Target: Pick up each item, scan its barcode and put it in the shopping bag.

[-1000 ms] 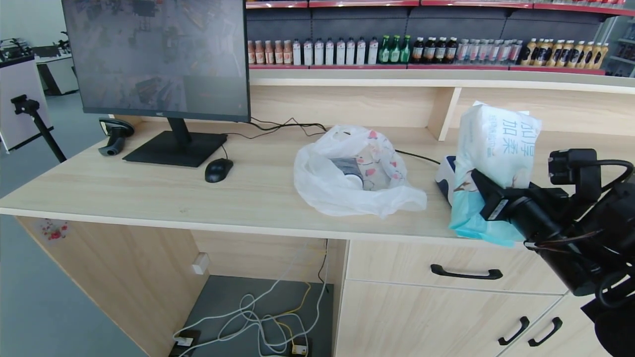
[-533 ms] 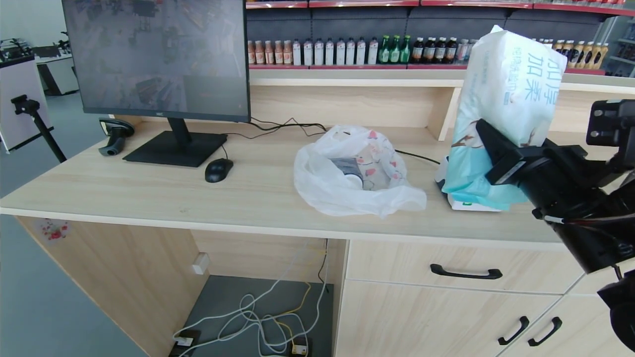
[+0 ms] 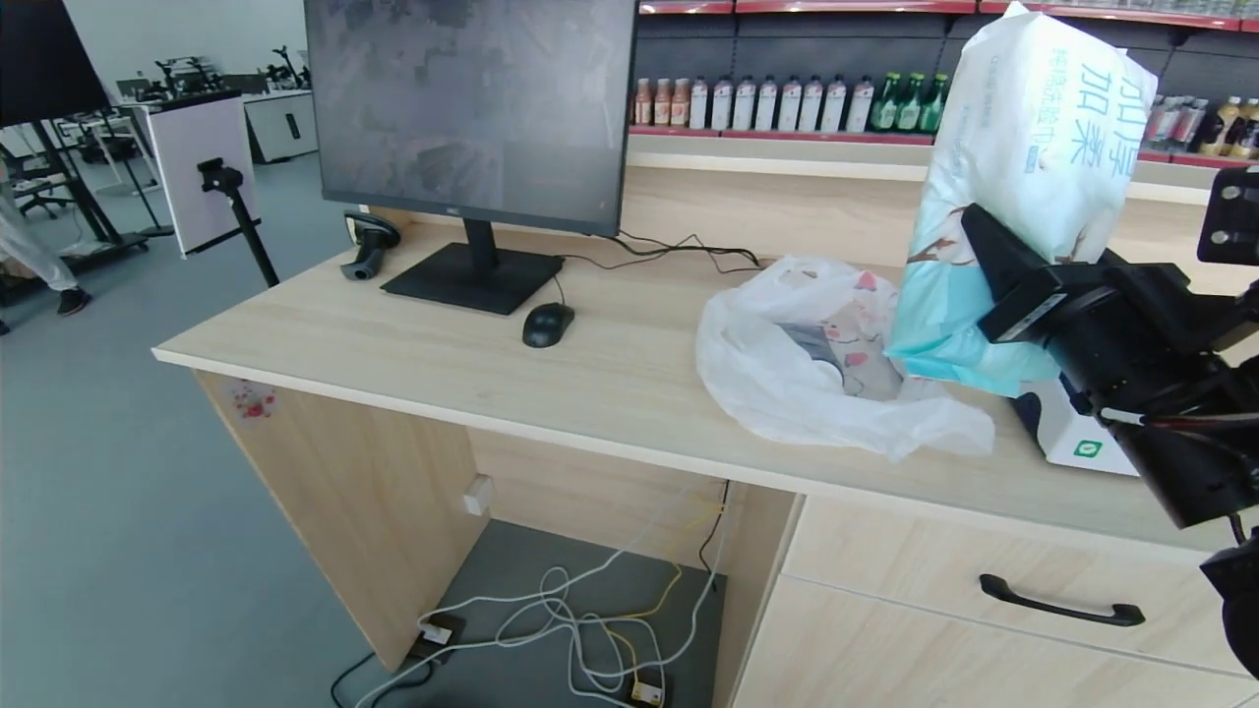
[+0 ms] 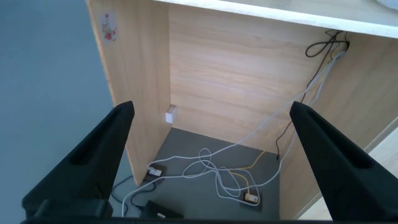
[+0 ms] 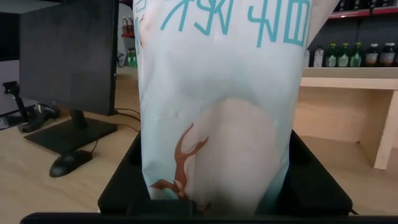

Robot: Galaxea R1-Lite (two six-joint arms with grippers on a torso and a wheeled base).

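Note:
A tall white and teal tissue pack (image 3: 1028, 147) hangs upright in the air at the right, with my right gripper (image 3: 989, 261) shut on its lower half. In the right wrist view the pack (image 5: 217, 106) sits squeezed between the black fingers (image 5: 121, 180). Its bottom end hovers over the right edge of the white plastic shopping bag (image 3: 787, 383), which lies open on the counter with items inside. The black barcode scanner (image 3: 369, 246) stands at the counter's far left, beside the monitor. My left gripper (image 4: 211, 155) is open and holds nothing, low in front of the counter's open underside.
A monitor (image 3: 472, 108) and mouse (image 3: 547, 324) stand on the wooden counter (image 3: 443, 354). A white box (image 3: 1077, 438) lies under my right arm. Cables (image 4: 217, 174) lie on the floor beneath the counter. Shelves of bottles (image 3: 787, 103) run behind.
My right gripper lifted the tissue pack off the counter and carried it nearer the bag. The head camera has turned left, shifting the whole scene to the right.

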